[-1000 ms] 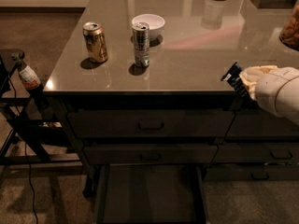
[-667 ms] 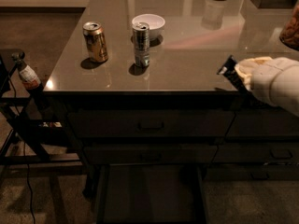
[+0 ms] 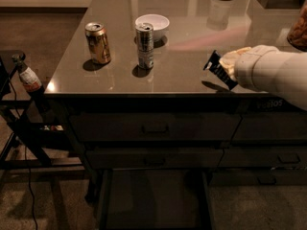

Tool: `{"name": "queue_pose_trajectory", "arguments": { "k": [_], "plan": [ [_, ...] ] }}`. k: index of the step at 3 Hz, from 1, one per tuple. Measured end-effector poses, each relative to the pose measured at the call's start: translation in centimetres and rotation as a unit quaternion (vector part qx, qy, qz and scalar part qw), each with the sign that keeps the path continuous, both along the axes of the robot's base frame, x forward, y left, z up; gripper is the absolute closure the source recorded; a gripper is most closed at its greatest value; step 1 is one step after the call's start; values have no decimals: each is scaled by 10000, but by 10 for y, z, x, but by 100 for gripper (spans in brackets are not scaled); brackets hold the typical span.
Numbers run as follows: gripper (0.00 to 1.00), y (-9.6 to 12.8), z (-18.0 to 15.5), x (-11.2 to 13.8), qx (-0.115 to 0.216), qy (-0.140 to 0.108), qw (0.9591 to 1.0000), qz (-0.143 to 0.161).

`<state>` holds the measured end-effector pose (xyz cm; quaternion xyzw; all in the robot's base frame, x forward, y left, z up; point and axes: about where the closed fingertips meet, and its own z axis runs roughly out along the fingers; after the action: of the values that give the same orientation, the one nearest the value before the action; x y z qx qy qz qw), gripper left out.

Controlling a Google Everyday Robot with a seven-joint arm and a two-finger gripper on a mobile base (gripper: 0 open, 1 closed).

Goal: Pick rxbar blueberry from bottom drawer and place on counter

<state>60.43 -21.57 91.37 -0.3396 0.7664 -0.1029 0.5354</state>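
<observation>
Moved: gripper [image 3: 229,66], now further in over the counter [image 3: 182,56] near its front edge. It is clamped on the rxbar blueberry [image 3: 219,70], held tilted just above the counter. Bottom drawer [image 3: 153,200] stands open below. Judged: lowering and release remain.

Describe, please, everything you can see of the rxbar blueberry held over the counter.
The rxbar blueberry is a small, flat, rectangular wrapper, nearly black, with faint pale print. It is tilted, with its long axis running from upper left to lower right. The gripper reaches in from the right and clamps it on its right side. The bar hangs just above the front-right part of the glossy counter, near the front edge, with a dark shadow beneath it. Nothing else touches it.
</observation>
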Motion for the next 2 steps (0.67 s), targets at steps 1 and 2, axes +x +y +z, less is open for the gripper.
{"name": "queue_pose_trajectory", "arguments": {
  "k": [1,2],
  "plan": [
    [100,29,-1,21,-80,77,9995,293],
    [100,55,2,41,-167,131,9983,536]
  ]
}}
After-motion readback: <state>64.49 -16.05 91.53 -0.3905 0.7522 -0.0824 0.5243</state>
